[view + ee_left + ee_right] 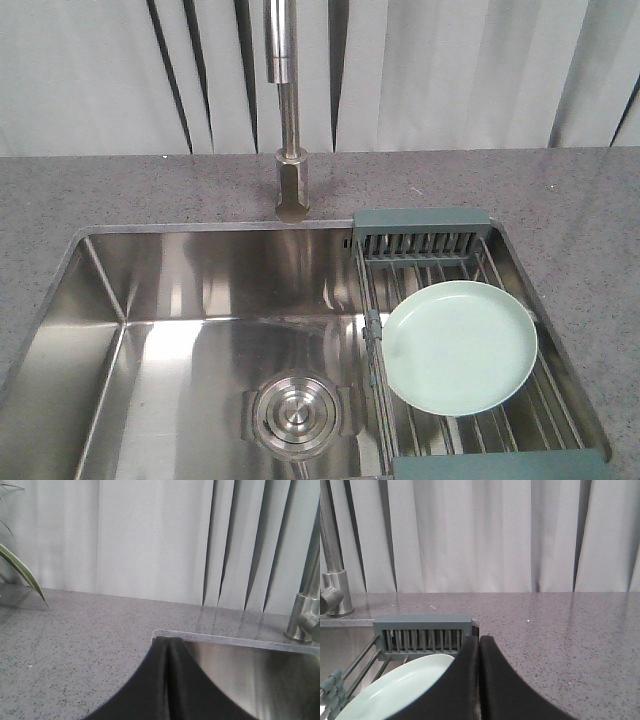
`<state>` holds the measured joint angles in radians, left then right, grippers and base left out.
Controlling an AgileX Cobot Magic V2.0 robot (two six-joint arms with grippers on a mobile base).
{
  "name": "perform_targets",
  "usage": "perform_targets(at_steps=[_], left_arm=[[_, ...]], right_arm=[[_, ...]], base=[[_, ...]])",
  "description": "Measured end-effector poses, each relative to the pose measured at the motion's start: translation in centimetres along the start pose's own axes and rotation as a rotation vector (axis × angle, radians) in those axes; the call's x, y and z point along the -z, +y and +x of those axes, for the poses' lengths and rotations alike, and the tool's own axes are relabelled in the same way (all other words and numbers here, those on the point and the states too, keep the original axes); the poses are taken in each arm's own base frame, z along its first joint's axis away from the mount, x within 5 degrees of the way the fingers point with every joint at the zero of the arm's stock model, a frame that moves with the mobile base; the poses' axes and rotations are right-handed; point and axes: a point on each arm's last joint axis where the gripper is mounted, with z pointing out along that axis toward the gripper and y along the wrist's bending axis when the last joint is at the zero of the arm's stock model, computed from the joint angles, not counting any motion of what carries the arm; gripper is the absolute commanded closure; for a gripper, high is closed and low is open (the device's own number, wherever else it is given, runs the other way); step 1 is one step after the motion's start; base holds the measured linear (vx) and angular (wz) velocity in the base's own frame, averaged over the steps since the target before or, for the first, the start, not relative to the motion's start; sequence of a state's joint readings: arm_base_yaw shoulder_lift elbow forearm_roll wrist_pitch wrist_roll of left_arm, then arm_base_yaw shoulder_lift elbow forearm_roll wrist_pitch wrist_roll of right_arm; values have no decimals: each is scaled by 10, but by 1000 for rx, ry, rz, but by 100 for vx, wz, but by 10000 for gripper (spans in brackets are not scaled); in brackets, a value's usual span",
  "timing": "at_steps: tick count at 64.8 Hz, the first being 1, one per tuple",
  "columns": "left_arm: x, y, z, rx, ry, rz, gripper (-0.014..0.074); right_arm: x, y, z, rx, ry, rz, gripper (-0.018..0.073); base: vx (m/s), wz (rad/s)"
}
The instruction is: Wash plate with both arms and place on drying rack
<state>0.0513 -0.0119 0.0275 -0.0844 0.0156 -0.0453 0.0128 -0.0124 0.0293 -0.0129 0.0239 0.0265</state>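
The sink (200, 290) is taking up the left and middle of the front view, its steel walls dropping from the grey counter (100, 190) to a floor with a round drain (297, 413). The faucet (288, 120) is rising from the counter just behind the back rim. The rack (470, 420) is spanning the sink's right part, its wires running front to back between a slotted end piece (421, 240) at the back and a plain one at the front edge. Counter is stretching wide on the right and behind, up to the pale curtain (450, 70).

The plate (460, 347) is lying on the rack wires, pale mint green, smooth, unpatterned, with a low rim, slightly tilted, just in front of the slotted end piece.

No arm is showing in the front view. In the right wrist view, the right gripper (479, 680) is holding its black fingers pressed together with nothing between them, over the plate's (395, 692) right edge. In the left wrist view, the left gripper (169, 680) is likewise closed and empty, sitting over the sink's back left corner, well apart from the plate.
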Motion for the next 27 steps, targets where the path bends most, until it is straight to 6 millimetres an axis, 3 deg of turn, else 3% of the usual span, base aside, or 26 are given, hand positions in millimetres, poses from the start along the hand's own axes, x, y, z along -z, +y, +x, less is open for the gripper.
perform_targets(at_steps=[27], left_arm=[[0, 0, 0, 0, 0, 0, 603]], right_arm=[[0, 0, 0, -3, -2, 0, 567]], base=[[0, 0]])
